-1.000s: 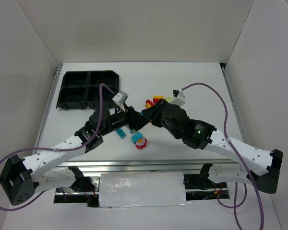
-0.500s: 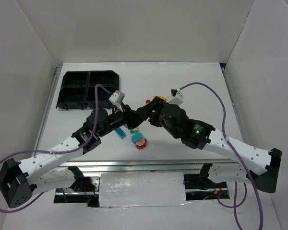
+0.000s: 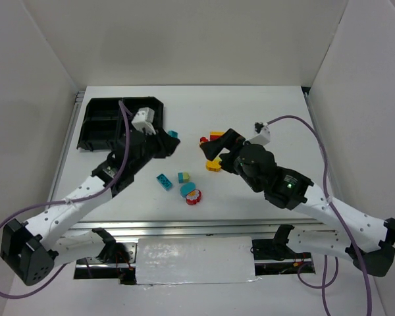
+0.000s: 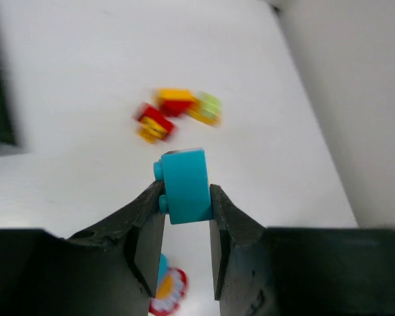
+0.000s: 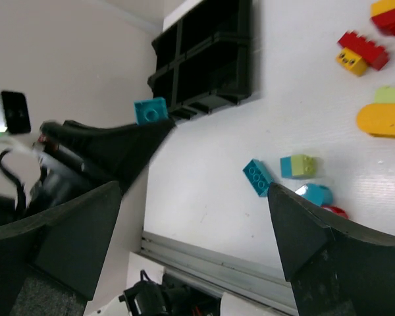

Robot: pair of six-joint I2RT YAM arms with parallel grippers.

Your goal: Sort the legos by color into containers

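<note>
My left gripper is shut on a teal brick, held above the table just right of the black tray of four containers. The left wrist view shows that teal brick pinched between both fingers of the left gripper. My right gripper stands wide open and empty over the brick pile; in the right wrist view nothing lies between the spread fingers of the right gripper. Loose legos lie mid-table: a teal brick, a teal-and-green one, a teal rounded one and a yellow one.
A red-and-white round piece lies beside the teal rounded one. Red and yellow bricks sit by the right gripper. A lime-green piece lies above the yellow one. White walls enclose the table; a metal rail runs along its near edge.
The two grippers met mid-table; now they are apart. The left has shut on the teal brick and swung up-left toward the tray. The right has opened and drawn back right.
</note>
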